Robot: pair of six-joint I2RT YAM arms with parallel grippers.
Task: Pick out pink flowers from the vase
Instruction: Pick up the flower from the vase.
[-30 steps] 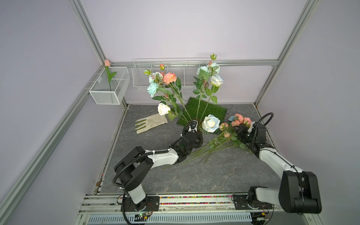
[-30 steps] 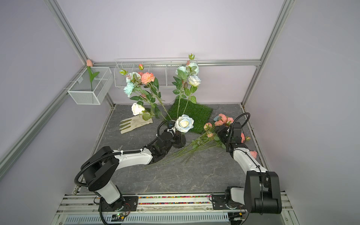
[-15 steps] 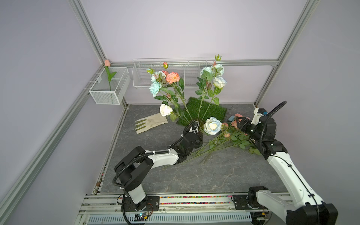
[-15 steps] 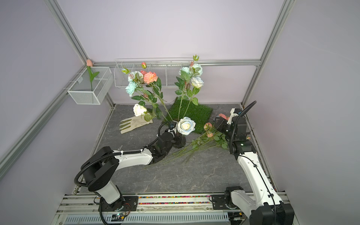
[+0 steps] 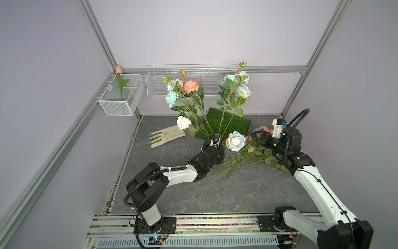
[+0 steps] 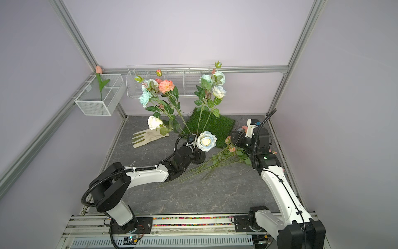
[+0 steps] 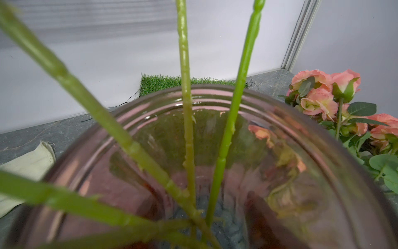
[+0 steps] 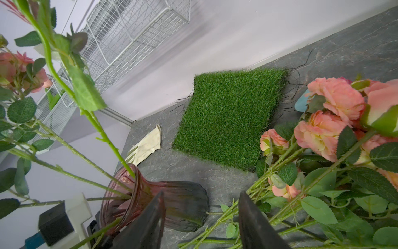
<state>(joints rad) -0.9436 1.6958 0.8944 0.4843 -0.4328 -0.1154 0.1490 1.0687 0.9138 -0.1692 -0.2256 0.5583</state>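
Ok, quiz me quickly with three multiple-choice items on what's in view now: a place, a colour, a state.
1. Where do the salmon-pink sprays lie?
A) off the table
B) on the table beside the vase
C) inside the vase

2. What colour is the glove?
A) cream
B) black
C) red

3. The right hand is:
A) open and empty
B) shut on a stem
C) shut on the vase

Answers:
1. B, their stems and blooms rest on the slab next to the vase.
2. A, its fabric is pale cream.
3. A, its jaws stand apart with nothing between.
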